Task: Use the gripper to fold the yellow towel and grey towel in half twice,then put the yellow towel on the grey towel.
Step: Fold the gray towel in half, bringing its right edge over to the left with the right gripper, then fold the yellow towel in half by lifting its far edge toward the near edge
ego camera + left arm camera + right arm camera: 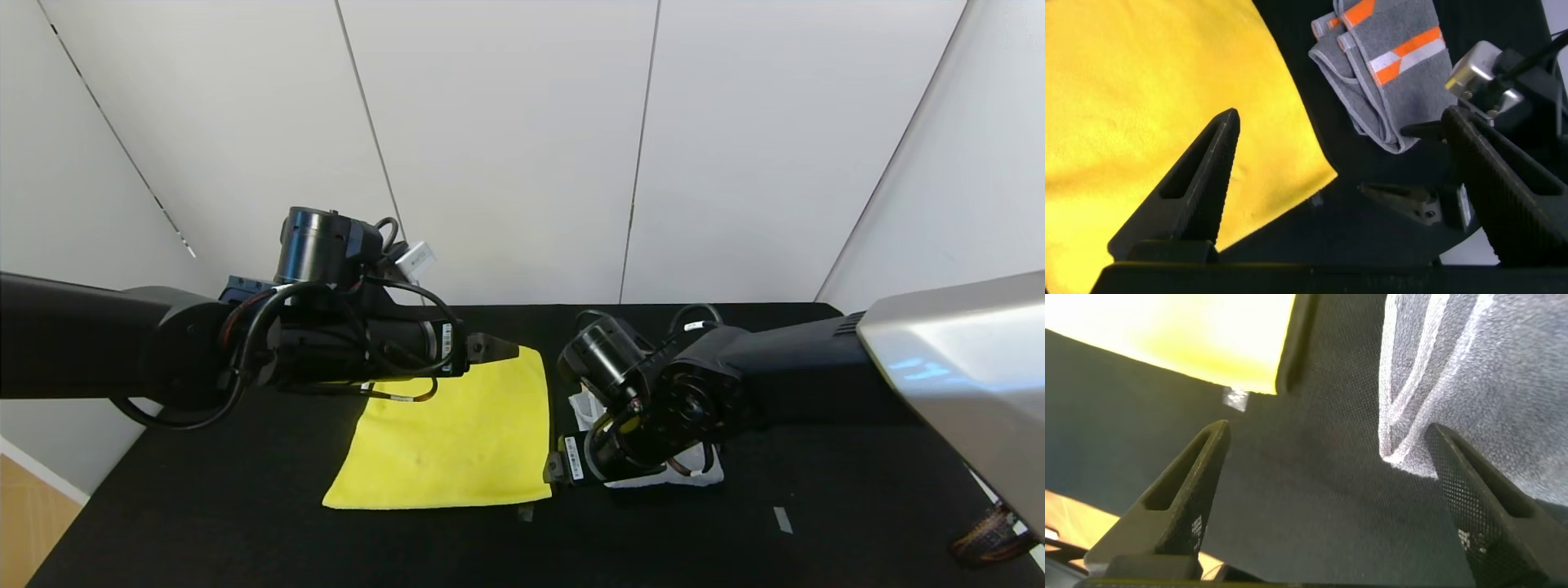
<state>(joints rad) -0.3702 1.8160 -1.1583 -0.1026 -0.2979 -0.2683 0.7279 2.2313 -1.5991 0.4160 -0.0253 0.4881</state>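
**Hovering claws over two towels on a black table**

Lying flat on the black table, the yellow towel is one smooth layer, a near corner toward the right arm. The left claw hangs above the towel's far edge with its fingers spread wide and nothing between them — one fingertip over yellow cloth, the other over bare table.

The grey towel sits just beside the yellow one on the robot's right, folded in layers, its orange-and-white stripes showing at one end. In the head view it is mostly hidden under the right arm's wrist. The right claw is low between the two towels, fingers spread and empty, one fingertip at the grey towel's pale border.

Small white stickers on both wrists carry print too small to read. No containers are on the table.
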